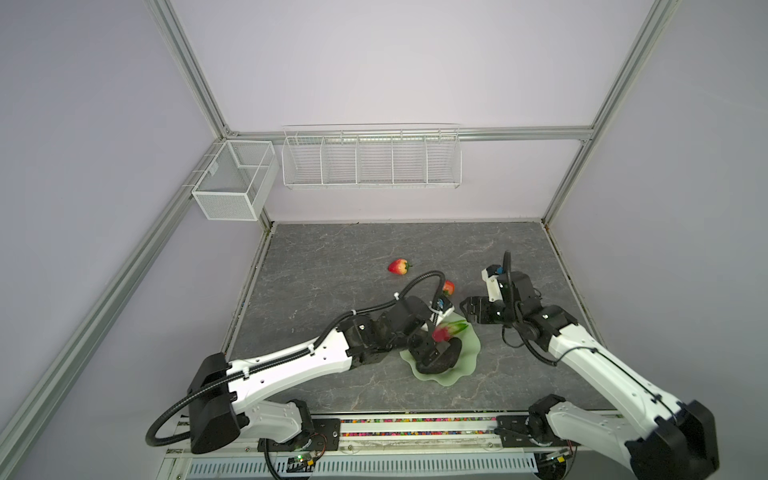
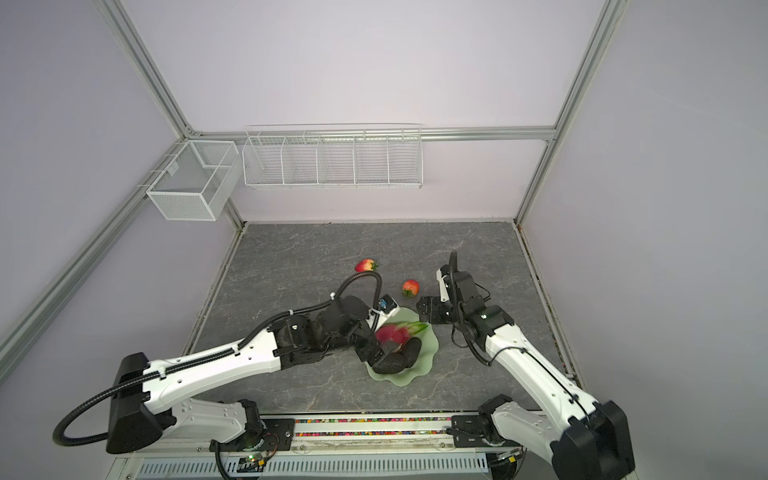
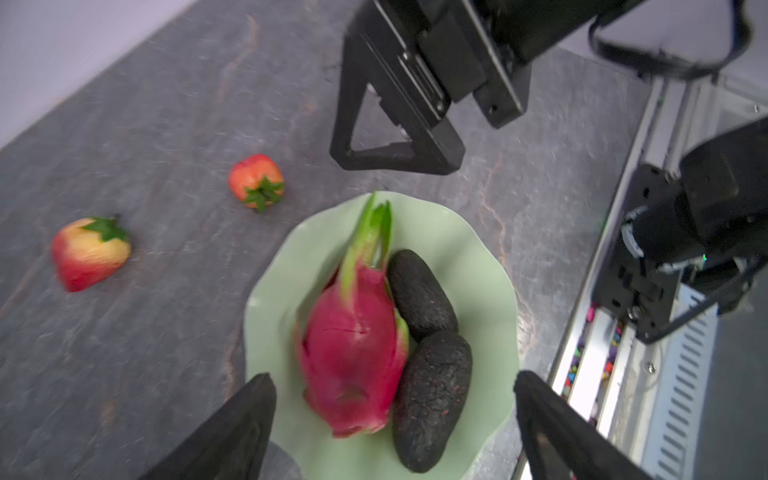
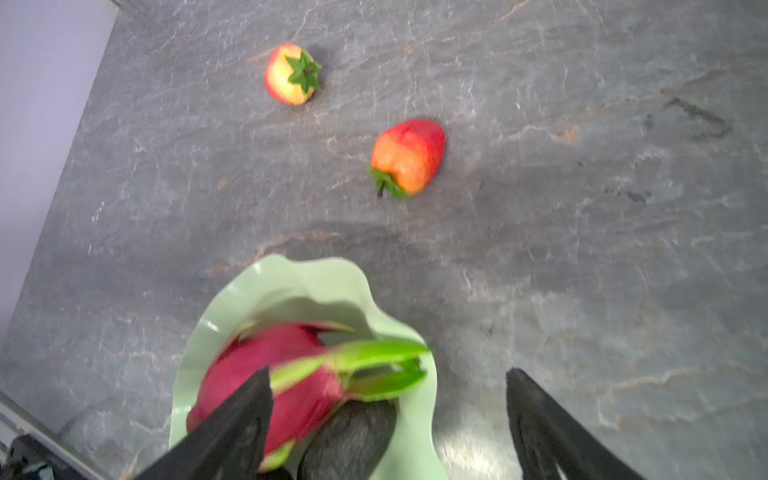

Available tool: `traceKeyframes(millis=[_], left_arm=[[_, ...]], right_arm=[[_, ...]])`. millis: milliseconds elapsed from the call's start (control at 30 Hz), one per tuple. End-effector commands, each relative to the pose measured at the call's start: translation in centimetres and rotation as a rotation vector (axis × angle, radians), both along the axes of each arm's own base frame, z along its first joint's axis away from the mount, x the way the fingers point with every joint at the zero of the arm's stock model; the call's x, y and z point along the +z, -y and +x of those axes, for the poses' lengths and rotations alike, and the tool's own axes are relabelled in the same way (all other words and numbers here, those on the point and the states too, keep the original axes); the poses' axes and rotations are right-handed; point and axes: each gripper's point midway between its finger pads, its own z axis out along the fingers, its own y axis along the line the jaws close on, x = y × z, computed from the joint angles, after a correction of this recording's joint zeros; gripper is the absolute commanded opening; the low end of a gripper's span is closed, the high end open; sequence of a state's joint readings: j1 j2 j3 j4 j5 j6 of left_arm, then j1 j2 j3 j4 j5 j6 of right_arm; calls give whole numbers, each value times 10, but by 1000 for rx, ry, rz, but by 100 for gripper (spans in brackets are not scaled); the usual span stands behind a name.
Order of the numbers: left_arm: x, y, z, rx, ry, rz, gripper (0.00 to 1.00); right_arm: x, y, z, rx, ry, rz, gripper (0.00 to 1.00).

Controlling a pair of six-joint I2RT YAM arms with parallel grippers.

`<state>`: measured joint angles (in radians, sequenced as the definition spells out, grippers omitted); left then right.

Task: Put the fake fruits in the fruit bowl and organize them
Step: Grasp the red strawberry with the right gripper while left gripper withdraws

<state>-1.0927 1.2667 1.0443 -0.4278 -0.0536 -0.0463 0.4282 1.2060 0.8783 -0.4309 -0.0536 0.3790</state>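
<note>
Fruit bowl (image 3: 490, 266) lies below the spread jaws of my left gripper (image 3: 392, 376). The dragon fruit (image 3: 353, 332) leans on the avocados (image 3: 419, 295), likely against rolling. My right gripper (image 4: 386, 374) gapes empty toward the strawberries (image 4: 409, 156).

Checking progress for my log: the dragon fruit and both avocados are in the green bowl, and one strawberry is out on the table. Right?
Not quite: two strawberries, not one, are out on the table, as the left wrist view shows. The dragon fruit and both avocados are in the green bowl.
</note>
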Motion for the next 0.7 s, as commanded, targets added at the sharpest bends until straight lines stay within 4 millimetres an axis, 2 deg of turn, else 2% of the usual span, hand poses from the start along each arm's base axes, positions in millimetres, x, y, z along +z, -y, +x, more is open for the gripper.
traceKeyframes(millis=[0, 167, 300, 467, 667], left_arm=[[5, -22, 36, 141, -31, -94, 93], [12, -32, 61, 193, -79, -156, 97], [-1, -28, 71, 198, -91, -130, 97], [-23, -15, 78, 183, -130, -123, 97], [-30, -8, 81, 167, -159, -112, 97]], right_arm=[[7, -27, 39, 128, 38, 31, 89], [-31, -43, 85, 152, -87, -2, 92], [-62, -42, 107, 87, -166, -53, 93], [-83, -44, 120, 52, -200, -85, 93], [-100, -38, 122, 22, -238, -153, 98]])
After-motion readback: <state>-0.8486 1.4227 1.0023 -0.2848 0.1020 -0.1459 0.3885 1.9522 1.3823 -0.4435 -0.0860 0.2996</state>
